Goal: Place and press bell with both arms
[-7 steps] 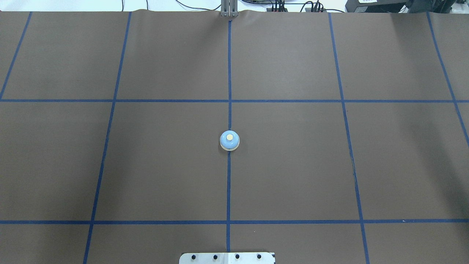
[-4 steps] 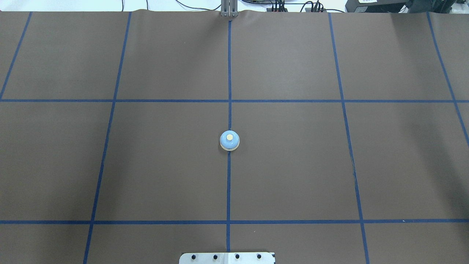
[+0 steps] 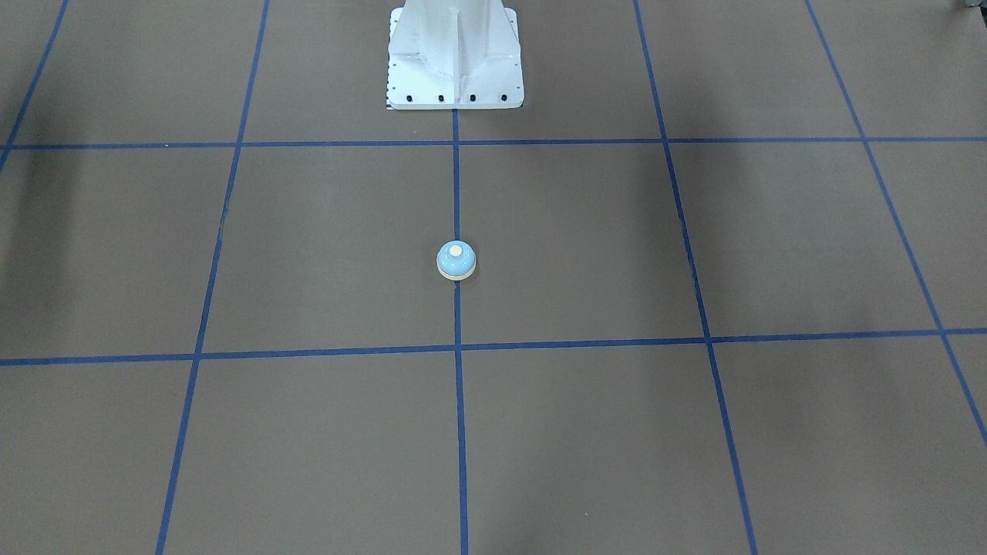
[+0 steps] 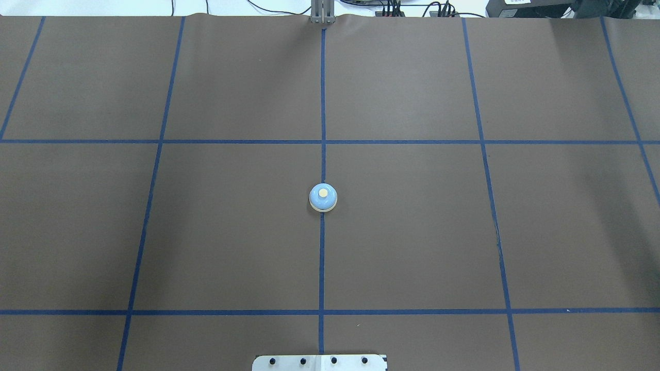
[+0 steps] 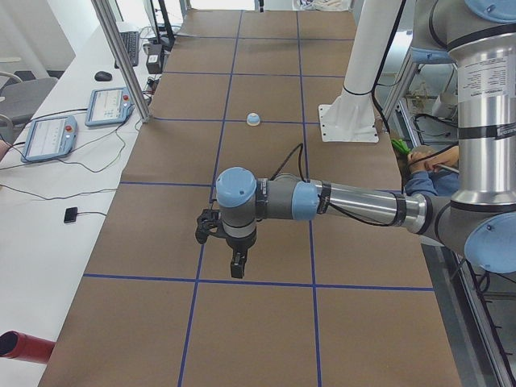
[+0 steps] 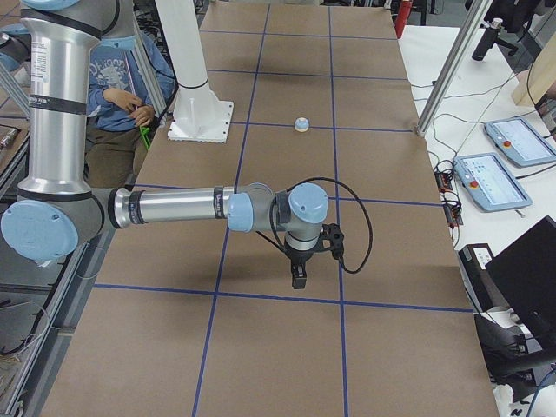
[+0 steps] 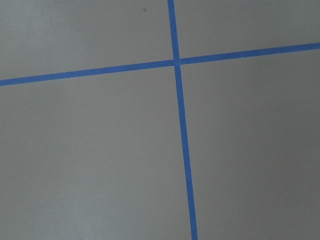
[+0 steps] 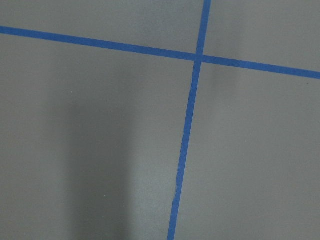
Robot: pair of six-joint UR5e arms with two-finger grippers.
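Observation:
The light-blue bell point(image 4: 323, 198) with a cream button stands alone on the centre blue tape line of the brown mat; it also shows in the front view point(image 3: 456, 260) and small in both side views point(image 5: 253, 119) point(image 6: 301, 124). My left gripper point(image 5: 236, 270) hangs pointing down above the mat at the table's left end, far from the bell. My right gripper point(image 6: 298, 280) hangs likewise at the right end. I cannot tell whether either is open or shut. Both wrist views show only mat and tape.
The white pedestal base point(image 3: 455, 58) stands on the centre line on the robot's side of the bell. Blue tape lines point(image 4: 322, 103) divide the mat into squares. Teach pendants point(image 5: 50, 137) and cables lie on the white bench beyond the far edge. A seated person point(image 6: 122, 95) is behind the robot.

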